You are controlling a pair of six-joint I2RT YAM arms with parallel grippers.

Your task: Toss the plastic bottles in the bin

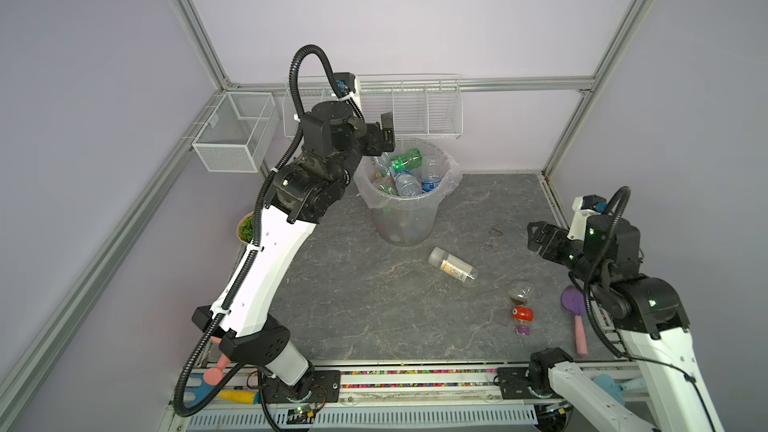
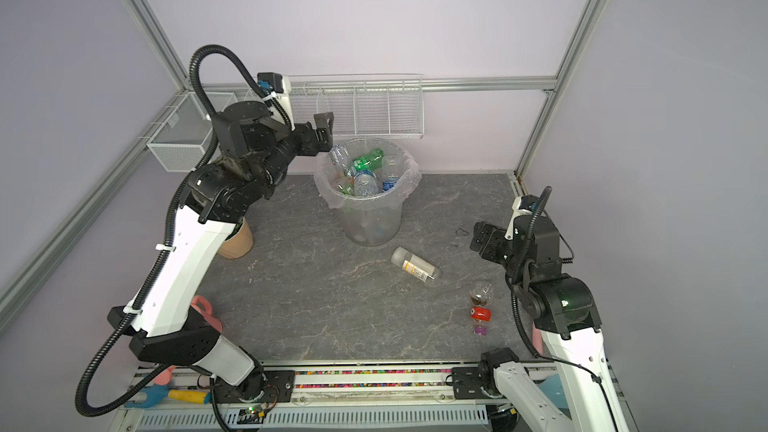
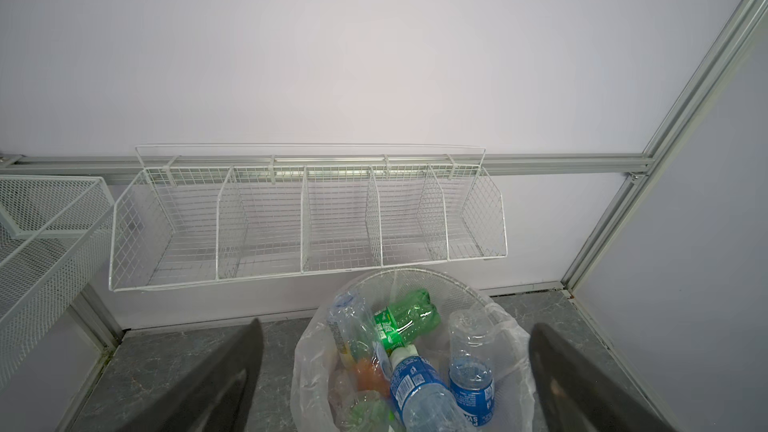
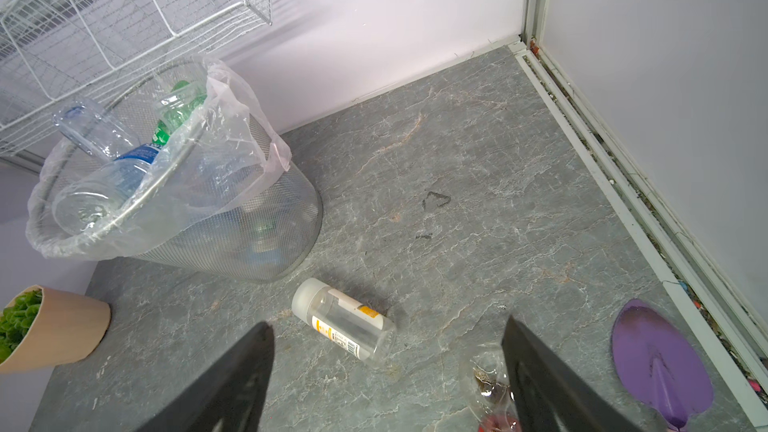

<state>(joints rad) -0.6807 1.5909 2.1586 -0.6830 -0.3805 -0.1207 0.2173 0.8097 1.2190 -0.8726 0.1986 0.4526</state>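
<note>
clear: table (image 1: 353,305) before bin (image 1: 405,222) | blocked: wire basket (image 1: 419,114) just behind far rim; white-capped bottle (image 1: 453,271) near base

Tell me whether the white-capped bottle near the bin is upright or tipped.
Tipped: the bottle lies on its side on the table.

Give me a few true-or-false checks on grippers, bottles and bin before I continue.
1. The left gripper is open above the bin. True.
2. The right gripper holds a bottle. False: it is open, holding nothing.
3. The white-capped bottle lies on its side on the table. True.
4. The red-labelled bottle is in the bin. False: it lies on the table.
5. The bin has tipped over. False: it stands upright.
</note>
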